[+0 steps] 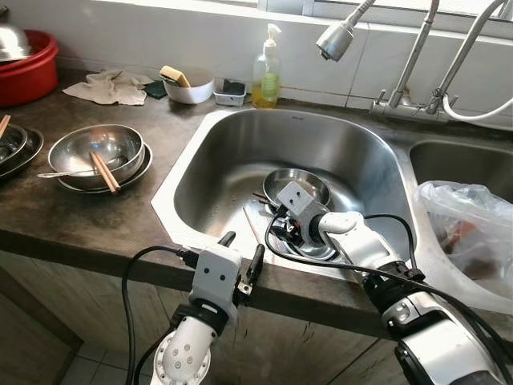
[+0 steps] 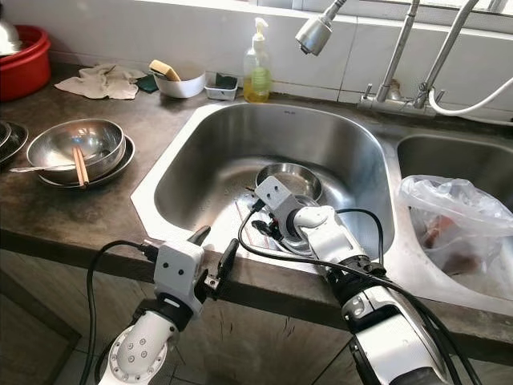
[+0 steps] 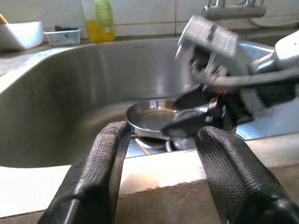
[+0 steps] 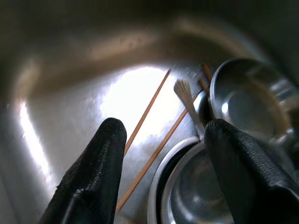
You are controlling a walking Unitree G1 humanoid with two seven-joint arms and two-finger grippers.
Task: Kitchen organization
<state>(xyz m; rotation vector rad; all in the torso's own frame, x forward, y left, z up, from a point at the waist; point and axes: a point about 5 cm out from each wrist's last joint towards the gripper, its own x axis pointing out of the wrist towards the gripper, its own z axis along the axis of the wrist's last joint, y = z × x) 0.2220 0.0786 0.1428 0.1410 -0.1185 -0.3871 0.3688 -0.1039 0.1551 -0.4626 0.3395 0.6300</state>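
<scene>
The steel sink (image 1: 240, 152) holds a small steel bowl (image 1: 298, 183) and, nearer the front wall, another bowl (image 4: 196, 196) on a plate. Two thin wooden chopsticks (image 4: 145, 114) lie on the sink floor beside them, with a frayed brush-like stick (image 4: 184, 93) at the bowl's rim. My right gripper (image 4: 166, 128) reaches down inside the sink, open, straddling the near bowl's rim and the chopsticks with nothing held. My left gripper (image 1: 242, 250) is open at the counter's front edge, pointing into the sink.
On the counter to the left sits a stack of steel bowls (image 1: 96, 152) with chopsticks and a spoon. Behind are a soap bottle (image 1: 266, 72), a white bowl (image 1: 188, 87), a cloth (image 1: 108, 87) and a red basin (image 1: 28, 68). A sprayer head (image 1: 335, 38) hangs above; a plastic bag (image 1: 465, 233) fills the right basin.
</scene>
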